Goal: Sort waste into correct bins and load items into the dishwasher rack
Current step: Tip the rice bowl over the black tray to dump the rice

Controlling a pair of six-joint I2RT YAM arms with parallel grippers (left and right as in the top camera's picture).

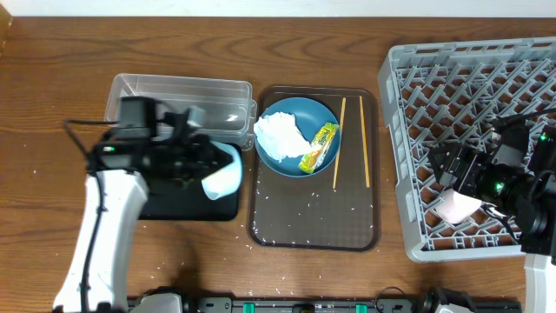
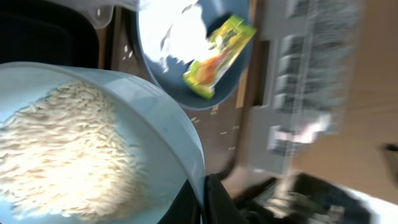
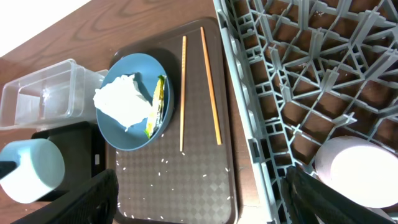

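Observation:
My left gripper is shut on the rim of the pale blue bowl, holding it tilted over the black tray. White rice lies inside the bowl. The dark-blue plate on the brown serving tray holds the crumpled napkin and the yellow-green wrapper. Two chopsticks lie beside the plate. My right gripper is open and empty over the near left edge of the grey rack. A pinkish cup sits in the rack by its right finger.
The clear tub stands behind the black tray. The brown serving tray has rice grains scattered on it. More grains lie on the wooden table at the left and front. The rack fills the right side.

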